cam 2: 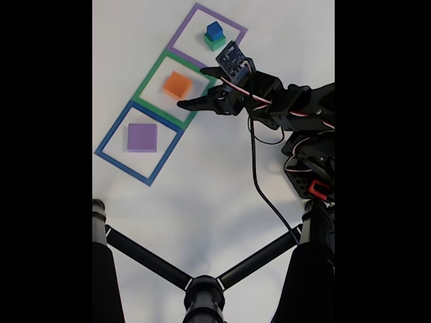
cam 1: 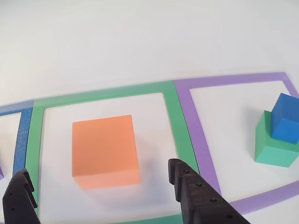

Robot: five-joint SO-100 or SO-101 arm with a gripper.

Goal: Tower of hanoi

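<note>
An orange cube [cam 1: 105, 149] [cam 2: 177, 85] sits inside the green taped square [cam 1: 176, 116] [cam 2: 149, 79]. My gripper [cam 1: 97, 168] [cam 2: 194, 87] is open, its two black fingers [cam 1: 187, 182] straddling the cube's near side without visibly touching it. In the purple taped square [cam 1: 201, 135] [cam 2: 180, 30], a small blue cube [cam 1: 285, 119] [cam 2: 214, 29] rests on a green cube [cam 1: 273, 149] [cam 2: 215, 43]. In the fixed view a purple cube [cam 2: 142, 137] lies flat in the blue taped square [cam 2: 108, 138].
The three squares run in a diagonal row on a white table [cam 2: 202, 188]. A black cable [cam 2: 259, 175] trails from the arm. A dark tripod-like stand [cam 2: 202, 289] crosses the bottom of the fixed view.
</note>
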